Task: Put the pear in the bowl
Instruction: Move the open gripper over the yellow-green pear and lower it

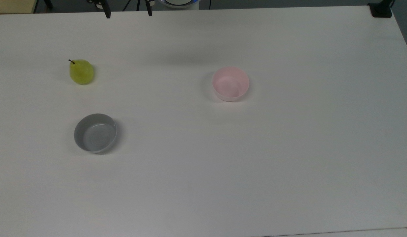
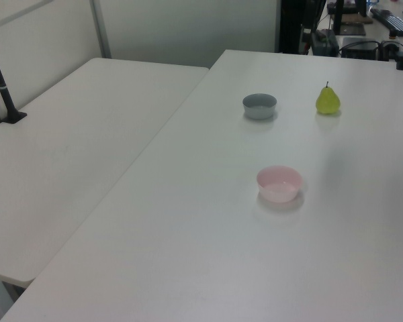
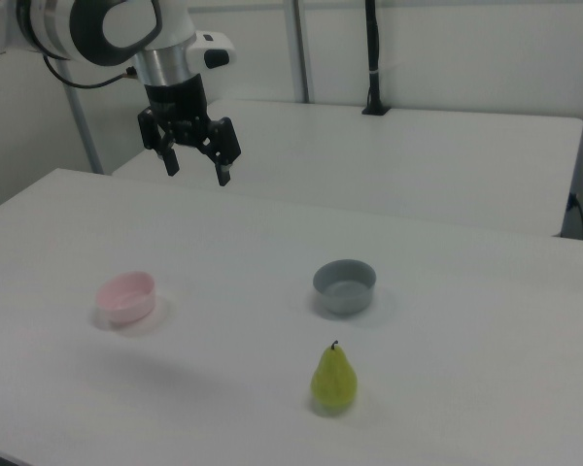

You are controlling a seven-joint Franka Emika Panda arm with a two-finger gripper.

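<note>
the gripper (image 3: 196, 157) hangs high above the white surface (image 1: 203, 171) in the right view, its two dark fingers spread wide apart and pointing down, holding nothing. moving left to right across the top view: the pear (image 1: 81, 71) stands upright near the top view's left side, its short dark stem up; below it, nearer the camera, sits a shallow grey bowl (image 1: 95, 133), empty; well apart from both, toward the middle and slightly to the top view's right, sits the pale pink bowl (image 1: 230, 83), also empty. the three things touch nothing but the surface and are spaced widely, which likely leaves room for the fingers to come down around the pear without bumping either bowl. the task looks not yet begun: the pear is untouched and far from the pink bowl. the raised, opened gripper appears ready for a descent over the pear, and the grey bowl just beside the pear could be mistaken for the target.
</note>
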